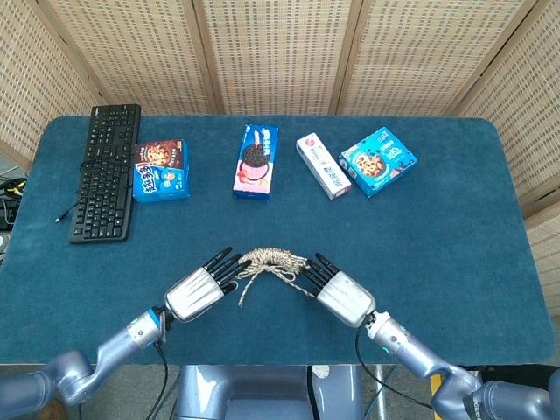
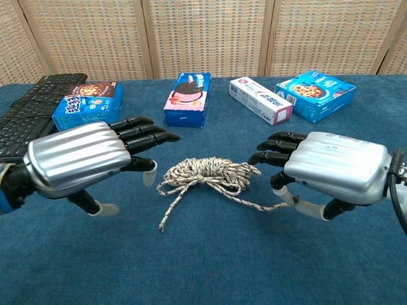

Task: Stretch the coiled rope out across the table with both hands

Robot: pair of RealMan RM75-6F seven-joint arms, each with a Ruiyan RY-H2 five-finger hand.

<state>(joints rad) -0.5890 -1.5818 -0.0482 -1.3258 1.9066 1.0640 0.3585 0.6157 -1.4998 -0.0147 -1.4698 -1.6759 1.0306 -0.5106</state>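
A folding screen of woven cane panels in light wooden frames stands behind the surface, which is covered in dark blue carpet-like cloth. Even, bright light falls over everything. Cables lie past the left edge.

Left hand open; right hand pinching

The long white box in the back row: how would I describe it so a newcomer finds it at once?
Start at the blue table and look along the row of packages near its far edge. The white box is third from the keyboard, between the Oreo box and the blue cookie box. It alone is slim, white and lying diagonally.
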